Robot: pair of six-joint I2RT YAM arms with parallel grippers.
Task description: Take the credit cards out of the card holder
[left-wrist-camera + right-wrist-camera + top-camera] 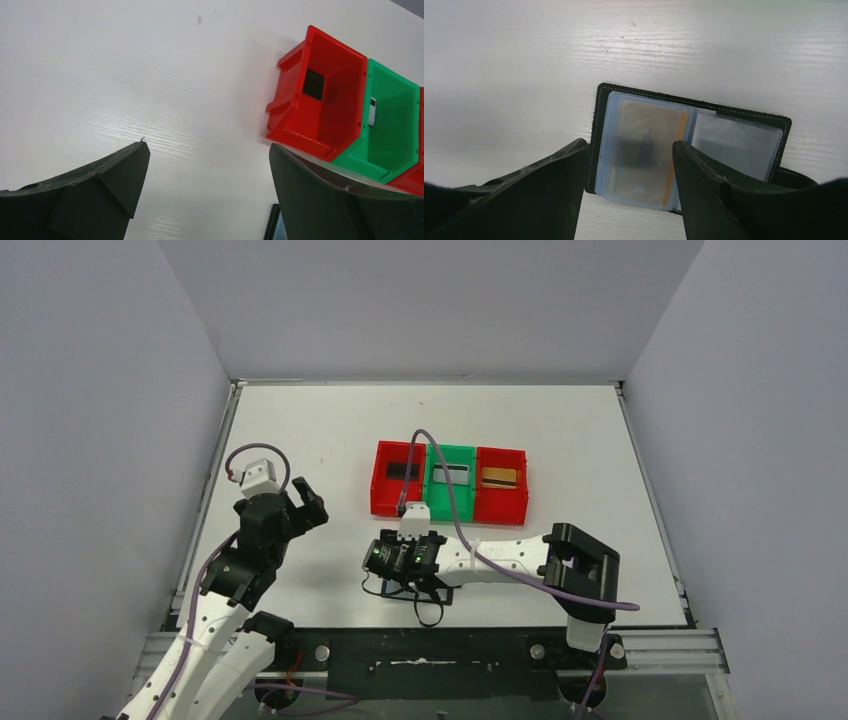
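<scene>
The card holder (744,131) lies open on the white table, black with grey-blue clear pockets. A gold credit card (644,150) sits inside its left pocket. My right gripper (630,145) is open just above it, one finger at the holder's left edge and one at the middle fold, gripping nothing. From above, the right gripper (392,575) covers most of the holder (445,593). My left gripper (300,505) is open and empty above bare table to the left. In the left wrist view the left gripper (209,146) shows an edge of the holder (274,222) by its right finger.
Three joined trays stand behind the holder: a red one (383,492) with a dark card (403,470), a green one (450,502) with a pale card (452,473), a red one (500,505) with a gold card (498,477). A purple cable arcs over the green tray.
</scene>
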